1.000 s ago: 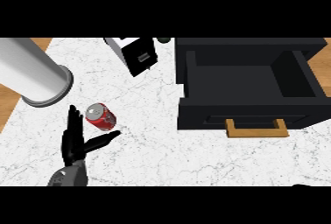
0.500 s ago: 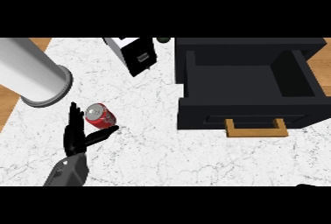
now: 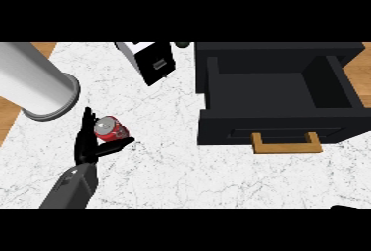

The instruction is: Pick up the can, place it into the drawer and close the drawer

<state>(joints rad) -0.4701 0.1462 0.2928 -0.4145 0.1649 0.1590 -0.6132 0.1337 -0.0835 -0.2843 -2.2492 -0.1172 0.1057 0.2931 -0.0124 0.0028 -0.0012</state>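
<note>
Open next to the can [image 3: 111, 129] with fingers straight, the left hand [image 3: 88, 147] sits beside a grey cylinder [image 3: 36, 81].

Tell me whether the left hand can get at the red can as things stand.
Probably yes. The left hand is already beside the can, fingers straight up along its left side and thumb under it. Nothing lies between them on the counter.

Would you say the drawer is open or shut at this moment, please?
Open: the drawer is pulled out, its bare inside visible; the can is outside.
</note>
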